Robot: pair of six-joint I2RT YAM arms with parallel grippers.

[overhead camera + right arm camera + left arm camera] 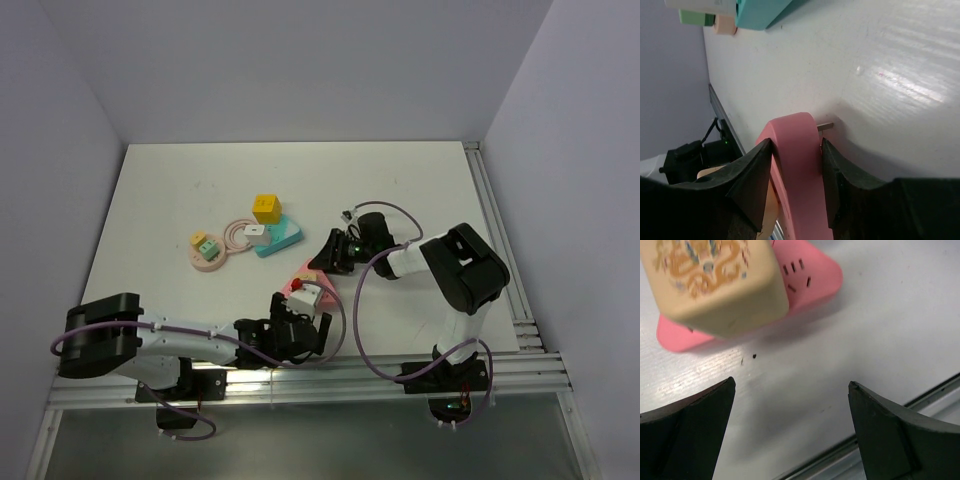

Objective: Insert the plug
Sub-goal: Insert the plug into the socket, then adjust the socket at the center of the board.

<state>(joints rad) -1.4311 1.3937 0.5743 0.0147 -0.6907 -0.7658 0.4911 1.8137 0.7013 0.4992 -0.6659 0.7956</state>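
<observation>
A small mint-green block, lies on a peach disc point(208, 260) at the left middle of the table, far from both grippers. It also shows at the top left of the right wrist view point(695, 18). My right gripper point(322, 262) point(796, 145) is shut on one corner of a pink socket piece point(295, 288) point(792, 130). The plug, a cream block with an orange pattern point(312, 294) point(715, 285), stands on that pink socket piece point(815, 275). Just in front of it, my left gripper point(303, 318) point(791, 382) is wide open with only bare table between its fingers.
A yellow cube point(265, 207) sits on a teal block point(278, 236) point(760, 10) behind the pink piece. A white block point(255, 229) rests on the teal block, beside a ring. A metal prong point(826, 126) sticks out beside the pink piece. An aluminium rail point(300, 380) point(865, 455) runs along the near edge.
</observation>
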